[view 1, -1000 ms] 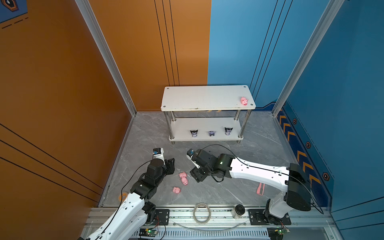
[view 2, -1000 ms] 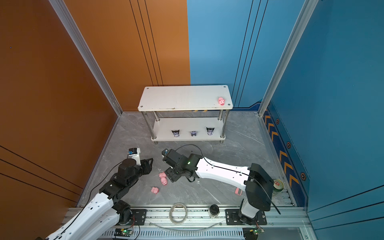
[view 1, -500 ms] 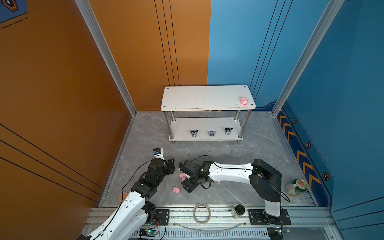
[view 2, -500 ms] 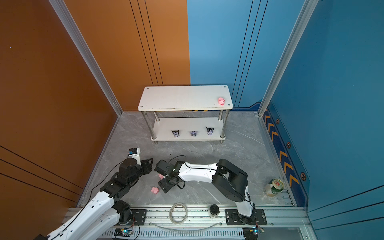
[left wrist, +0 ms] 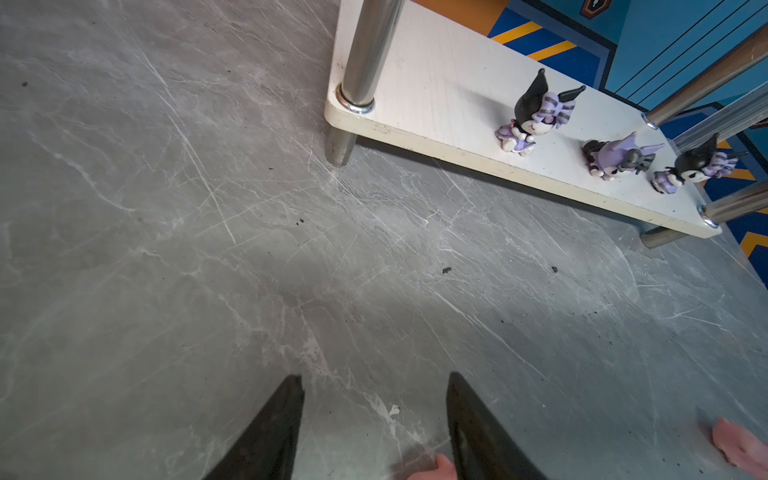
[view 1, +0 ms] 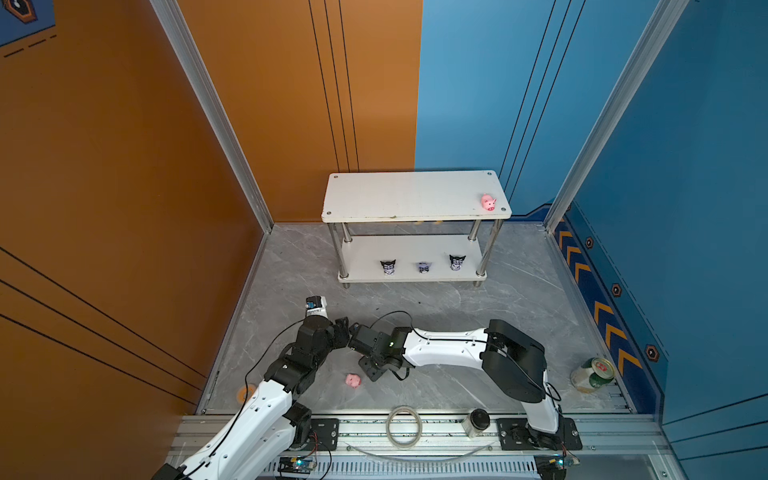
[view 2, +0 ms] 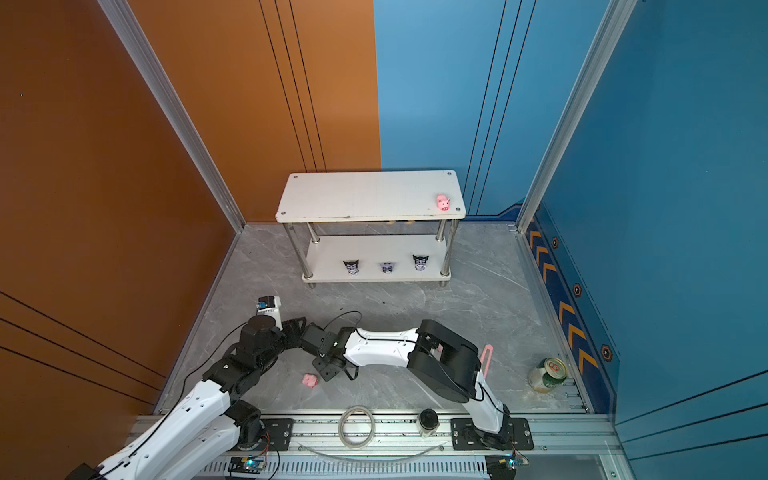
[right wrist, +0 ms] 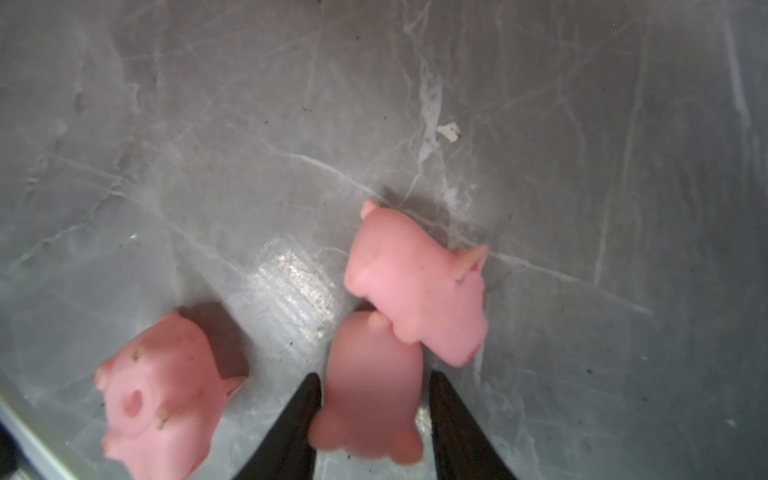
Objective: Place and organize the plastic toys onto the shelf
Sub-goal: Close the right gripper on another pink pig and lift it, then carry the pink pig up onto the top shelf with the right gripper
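I work low at 6 o'clock; shelf (view 1: 411, 195) at 12, open floor (view 1: 519, 307) between.
My right claw (right wrist: 374, 372) straddles a pig (right wrist: 370, 399), second pig (right wrist: 415, 286) touching it; pinched or not, I cannot tell. My left claw (left wrist: 374, 376) gapes. The top pig (view 1: 488, 202) sits by the shelf top's 3 o'clock edge; figures (view 1: 387, 266) line its lower front edge.

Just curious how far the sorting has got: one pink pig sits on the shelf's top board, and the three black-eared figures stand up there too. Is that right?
Not quite. The three black-eared figures stand on the lower board, not the top one, as both top views show. One pink pig does sit on the top board.
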`<move>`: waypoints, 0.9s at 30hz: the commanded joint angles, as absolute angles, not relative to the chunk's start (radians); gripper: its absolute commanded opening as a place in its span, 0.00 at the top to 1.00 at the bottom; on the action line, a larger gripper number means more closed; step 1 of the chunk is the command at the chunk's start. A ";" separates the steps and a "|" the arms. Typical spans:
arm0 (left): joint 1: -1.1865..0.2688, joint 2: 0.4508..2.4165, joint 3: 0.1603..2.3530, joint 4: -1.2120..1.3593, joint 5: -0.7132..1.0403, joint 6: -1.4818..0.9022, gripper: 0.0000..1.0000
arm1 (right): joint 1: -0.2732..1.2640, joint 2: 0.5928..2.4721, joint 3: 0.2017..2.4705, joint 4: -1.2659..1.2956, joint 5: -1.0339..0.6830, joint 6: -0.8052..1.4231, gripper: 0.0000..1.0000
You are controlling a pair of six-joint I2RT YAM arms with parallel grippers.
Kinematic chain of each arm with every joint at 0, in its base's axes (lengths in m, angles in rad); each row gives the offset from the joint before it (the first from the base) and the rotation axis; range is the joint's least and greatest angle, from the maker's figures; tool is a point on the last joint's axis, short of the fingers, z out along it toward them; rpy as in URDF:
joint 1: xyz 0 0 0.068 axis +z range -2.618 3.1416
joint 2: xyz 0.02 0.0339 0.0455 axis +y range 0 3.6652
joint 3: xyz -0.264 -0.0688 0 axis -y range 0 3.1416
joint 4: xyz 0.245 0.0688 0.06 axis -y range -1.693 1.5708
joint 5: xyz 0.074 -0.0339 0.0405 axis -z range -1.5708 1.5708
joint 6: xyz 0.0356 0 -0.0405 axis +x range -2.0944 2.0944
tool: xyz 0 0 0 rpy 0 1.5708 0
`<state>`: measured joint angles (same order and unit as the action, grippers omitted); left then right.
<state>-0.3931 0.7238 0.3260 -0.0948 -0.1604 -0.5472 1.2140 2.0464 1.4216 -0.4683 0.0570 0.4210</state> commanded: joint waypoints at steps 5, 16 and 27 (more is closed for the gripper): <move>-0.382 0.715 0.348 -0.095 -0.148 -0.541 0.43 | 1.227 2.018 1.446 -0.499 0.065 0.405 0.71; -0.377 0.701 0.340 -0.091 -0.136 -0.540 0.43 | 1.210 1.749 1.490 -0.730 0.231 0.235 0.81; -0.373 0.647 0.326 -0.116 -0.135 -0.540 0.42 | 0.886 1.548 1.851 -0.882 0.398 0.178 0.82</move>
<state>-0.3832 0.6632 0.3260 -0.0971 -0.1524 -0.5472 0.9325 1.5673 1.7687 -0.8032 0.3397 0.2050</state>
